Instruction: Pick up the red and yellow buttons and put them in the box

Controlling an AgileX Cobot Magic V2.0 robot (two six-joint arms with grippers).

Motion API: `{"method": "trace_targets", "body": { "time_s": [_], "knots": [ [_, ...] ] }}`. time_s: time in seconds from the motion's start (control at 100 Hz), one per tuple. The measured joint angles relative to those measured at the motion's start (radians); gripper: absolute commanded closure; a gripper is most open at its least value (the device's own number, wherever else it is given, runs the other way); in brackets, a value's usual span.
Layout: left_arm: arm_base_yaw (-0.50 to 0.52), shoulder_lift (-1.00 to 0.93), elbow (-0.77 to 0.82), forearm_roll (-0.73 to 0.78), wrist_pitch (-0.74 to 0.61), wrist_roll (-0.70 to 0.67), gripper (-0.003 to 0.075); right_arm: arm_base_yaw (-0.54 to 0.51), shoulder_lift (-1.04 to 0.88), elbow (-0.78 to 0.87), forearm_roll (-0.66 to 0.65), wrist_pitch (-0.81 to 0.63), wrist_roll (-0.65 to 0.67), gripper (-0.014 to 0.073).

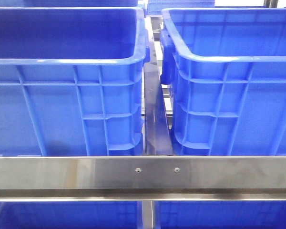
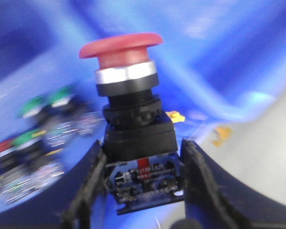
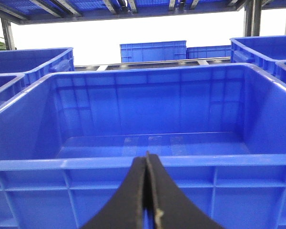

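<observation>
In the left wrist view a red button (image 2: 121, 47), with a glossy mushroom cap, chrome collar and black body, stands upright between the dark fingers (image 2: 88, 186) of my left gripper (image 2: 143, 179), which is shut on its lower block. The background there is motion-blurred blue. Two small yellow pieces (image 2: 175, 116) lie behind it, too blurred to identify. The box (image 1: 229, 71) is the lighter-blue ribbed crate on the right in the front view. In the right wrist view the box (image 3: 148, 164) appears empty, and my right gripper (image 3: 147, 158) is shut on nothing just before its near rim. Neither gripper shows in the front view.
A second blue crate (image 1: 62, 62) with smooth darker inner walls stands on the left, a narrow gap between the two. A steel rail (image 1: 143, 174) crosses in front. Several green-capped buttons (image 2: 35, 105) lie blurred behind the left gripper. More blue crates (image 3: 152, 50) stand farther back.
</observation>
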Motion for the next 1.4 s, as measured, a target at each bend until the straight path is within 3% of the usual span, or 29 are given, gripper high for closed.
{"method": "trace_targets", "body": {
  "time_s": [0.25, 0.61, 0.84, 1.18, 1.4],
  "knots": [
    [-0.172, -0.002, 0.0, 0.004, 0.013, 0.01, 0.0739, 0.0, 0.0, 0.0, 0.0, 0.0, 0.0, 0.0662],
    [-0.196, -0.002, 0.0, 0.012, 0.017, 0.01, 0.0739, 0.0, 0.0, -0.047, 0.0, -0.015, 0.0, 0.0662],
    [-0.196, -0.002, 0.0, 0.012, 0.017, 0.01, 0.0739, 0.0, 0.043, -0.324, 0.017, 0.224, 0.0, 0.0662],
    [-0.196, -0.002, 0.0, 0.012, 0.019, 0.01, 0.0739, 0.0, 0.397, -0.736, 0.121, 0.706, 0.002, 0.0662],
    [-0.196, -0.002, 0.0, 0.012, 0.021, 0.01, 0.0739, 0.0, 0.552, -0.794, 0.244, 0.785, 0.005, 0.0657]
  ]
}}
